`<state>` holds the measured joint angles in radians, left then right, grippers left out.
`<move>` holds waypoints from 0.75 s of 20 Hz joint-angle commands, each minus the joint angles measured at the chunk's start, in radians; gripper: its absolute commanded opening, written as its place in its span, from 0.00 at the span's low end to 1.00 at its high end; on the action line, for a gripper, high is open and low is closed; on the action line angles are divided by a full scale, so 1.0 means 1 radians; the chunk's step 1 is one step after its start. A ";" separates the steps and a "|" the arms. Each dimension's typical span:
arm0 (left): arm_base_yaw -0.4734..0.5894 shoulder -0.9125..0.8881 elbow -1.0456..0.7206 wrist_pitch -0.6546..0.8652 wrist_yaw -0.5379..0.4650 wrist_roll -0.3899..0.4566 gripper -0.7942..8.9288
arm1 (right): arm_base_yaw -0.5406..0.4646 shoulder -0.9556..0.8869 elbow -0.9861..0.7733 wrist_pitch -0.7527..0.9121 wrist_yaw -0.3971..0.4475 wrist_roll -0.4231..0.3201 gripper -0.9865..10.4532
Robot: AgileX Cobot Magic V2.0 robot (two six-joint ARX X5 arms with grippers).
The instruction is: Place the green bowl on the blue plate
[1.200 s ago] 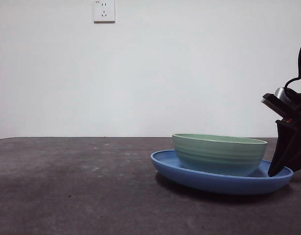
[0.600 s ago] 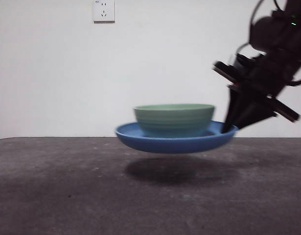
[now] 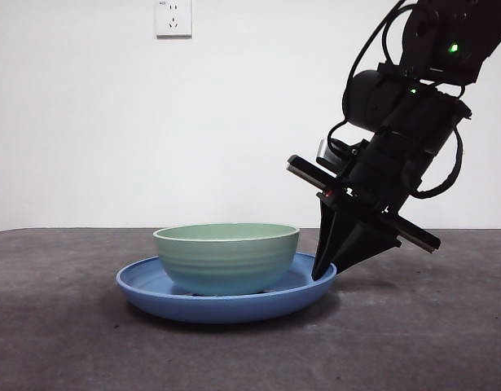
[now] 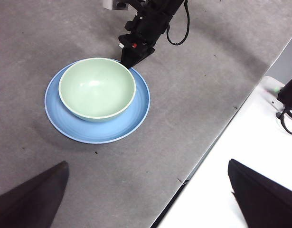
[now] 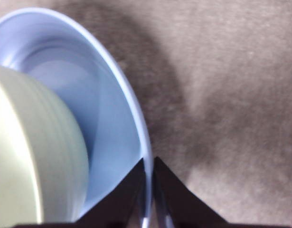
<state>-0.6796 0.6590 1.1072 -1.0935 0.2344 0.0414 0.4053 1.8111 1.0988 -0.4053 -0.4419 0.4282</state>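
On the table (image 3: 71, 326), the plate (image 3: 152, 295) carries the bowl (image 3: 226, 257). The right gripper (image 5: 148, 190) pinches the plate's rim. Open straight apart, then withdraw without dragging. The left gripper (image 4: 146, 199) waits, spread wide and empty.

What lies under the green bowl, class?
The green bowl sits in the blue plate, whose rim the right pincer grips. The plate's centre beneath the bowl is hidden.

The right arm is reaching down at a slant from high on the right of the front view, its right gripper (image 3: 323, 273) pinching the blue plate (image 3: 152, 293) rim between nearly closed jaws. The left gripper (image 4: 146, 190) is hanging high above, jaws spread wide.
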 commanded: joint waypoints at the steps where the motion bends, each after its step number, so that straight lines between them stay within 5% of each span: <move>1: -0.010 0.006 0.010 0.009 0.002 -0.002 0.70 | 0.003 0.019 0.018 0.011 -0.002 0.018 0.10; 5: -0.010 0.006 0.010 0.009 0.002 -0.002 0.70 | 0.003 0.018 0.020 0.011 0.008 0.011 0.31; 12: -0.010 0.006 0.010 0.010 0.002 -0.002 0.70 | -0.071 -0.071 0.153 -0.203 0.109 -0.078 0.33; 15: -0.010 0.006 0.010 0.009 0.002 -0.002 0.70 | -0.088 -0.192 0.185 -0.296 0.110 -0.151 0.44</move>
<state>-0.6815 0.6590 1.1072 -1.0943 0.2344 0.0391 0.3122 1.6146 1.2675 -0.6937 -0.3332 0.3210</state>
